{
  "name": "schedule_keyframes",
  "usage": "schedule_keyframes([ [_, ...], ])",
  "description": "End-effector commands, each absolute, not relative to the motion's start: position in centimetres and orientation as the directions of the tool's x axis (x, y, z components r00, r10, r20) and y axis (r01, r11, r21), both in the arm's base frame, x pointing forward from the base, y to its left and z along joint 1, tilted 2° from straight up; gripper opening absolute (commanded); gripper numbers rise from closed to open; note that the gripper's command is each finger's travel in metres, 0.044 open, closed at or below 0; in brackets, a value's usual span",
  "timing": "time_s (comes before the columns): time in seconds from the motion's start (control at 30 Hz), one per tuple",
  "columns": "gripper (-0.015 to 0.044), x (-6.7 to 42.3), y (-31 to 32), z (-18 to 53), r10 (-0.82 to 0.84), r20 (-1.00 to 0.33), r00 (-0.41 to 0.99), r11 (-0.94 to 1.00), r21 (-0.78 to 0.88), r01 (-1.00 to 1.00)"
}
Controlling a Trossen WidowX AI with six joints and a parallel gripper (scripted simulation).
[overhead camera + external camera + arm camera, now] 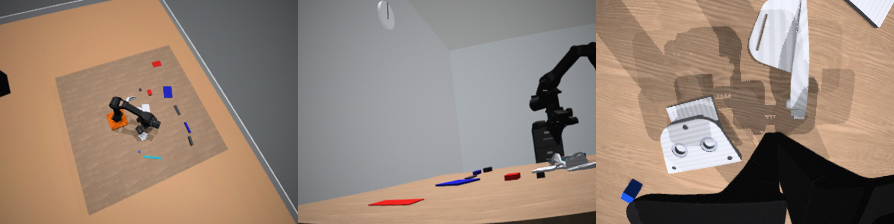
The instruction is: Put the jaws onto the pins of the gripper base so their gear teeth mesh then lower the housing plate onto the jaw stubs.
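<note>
Standing in the room, I am taking 12 o'clock as the upper edge of the top view and reading directions from the arm's orange base plate [111, 126].

Gripper [140, 129] [558, 143] [772, 139]: pointing downward above the work surface, its fingertips meeting, holding nothing.

Task parts: all white or pale. A plate with two round fittings [142, 136] [703, 146] is lying at 4 o'clock, near the fingertips in the overhead view. Whether it is serving as gripper base or housing plate, I cannot tell. In the wrist view, a slotted white part [771, 42] is lying toward 12 o'clock of the fingertips, apart from that plate. A white curved part [131, 98] is resting at 1 o'clock; a pale block [145, 108] is sitting toward 2.

Surroundings: a blue panel [167, 92] [458, 182] is lying at 2 o'clock, a red panel [157, 63] [396, 202] nearer 1. A cyan bar [152, 157] is lying between 4 and 5; a small blue block [139, 151] [631, 190] is sitting near 5.

Labels: a dark cabinet [540, 141] is showing pale drawer plates, too small for reading.
</note>
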State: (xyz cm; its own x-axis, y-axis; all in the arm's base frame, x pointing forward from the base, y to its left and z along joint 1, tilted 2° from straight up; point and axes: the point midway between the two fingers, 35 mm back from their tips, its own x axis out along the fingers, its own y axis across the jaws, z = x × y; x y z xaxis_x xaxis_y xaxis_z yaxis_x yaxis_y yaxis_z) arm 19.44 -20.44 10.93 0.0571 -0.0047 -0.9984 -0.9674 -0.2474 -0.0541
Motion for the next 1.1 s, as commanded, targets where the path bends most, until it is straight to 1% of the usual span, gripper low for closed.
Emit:
schedule_keyframes([
  [0.0,0.0,19.1,-20.5,10.9,0.003,-0.999,0.046,-0.257,-0.045,-0.965],
  [1.07,0.0,19.4,-20.5,5.9,0.003,-0.999,0.046,-0.256,-0.045,-0.965],
])
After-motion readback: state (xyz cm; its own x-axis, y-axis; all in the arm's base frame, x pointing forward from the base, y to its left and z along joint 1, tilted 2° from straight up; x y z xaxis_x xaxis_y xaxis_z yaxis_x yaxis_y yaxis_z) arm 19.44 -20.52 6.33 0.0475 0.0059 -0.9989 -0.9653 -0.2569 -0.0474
